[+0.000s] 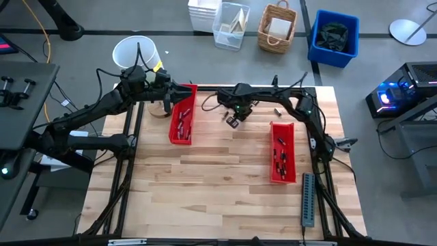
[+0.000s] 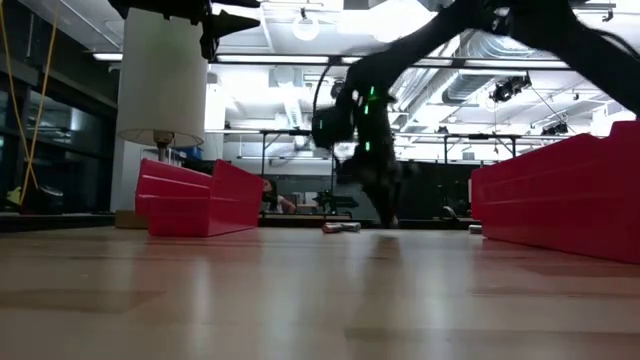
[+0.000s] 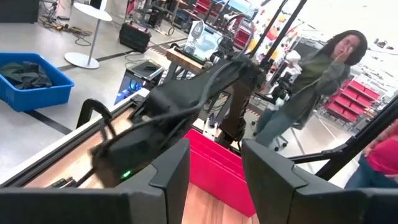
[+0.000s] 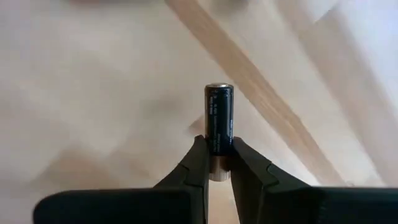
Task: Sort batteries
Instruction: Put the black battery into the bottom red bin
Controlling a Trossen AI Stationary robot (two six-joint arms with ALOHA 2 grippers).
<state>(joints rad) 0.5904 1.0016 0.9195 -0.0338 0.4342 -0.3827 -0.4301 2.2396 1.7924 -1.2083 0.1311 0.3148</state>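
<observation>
My right gripper [image 1: 233,123] hangs low over the far middle of the table and is shut on one battery [image 4: 219,118], a dark cylinder with a silvery end. My left gripper [image 1: 184,91] is open over the far end of the left red tray [image 1: 181,117] and holds nothing; its fingers [image 3: 168,177] frame the right red tray. Several batteries lie in the left tray and in the right red tray [image 1: 283,152]. Loose batteries rest on the wood [image 1: 277,111], and two show near the right gripper [image 2: 340,227]. My right gripper pinches the battery between its two fingers [image 4: 198,155] at the battery's near end [image 4: 217,163], coming from above and pointing down. The battery lies along the fingers and sticks out past their tips, coppery end [image 4: 219,86] toward the table. Whether that end touches the wood I cannot tell.
A long grey ridged strip [image 1: 308,199] lies at the table's near right edge. A white bucket [image 1: 136,51], a clear bin, a basket and a blue bin stand on the floor beyond the far edge. A person [image 3: 323,68] stands in the room behind. Bare wood spreads between the trays.
</observation>
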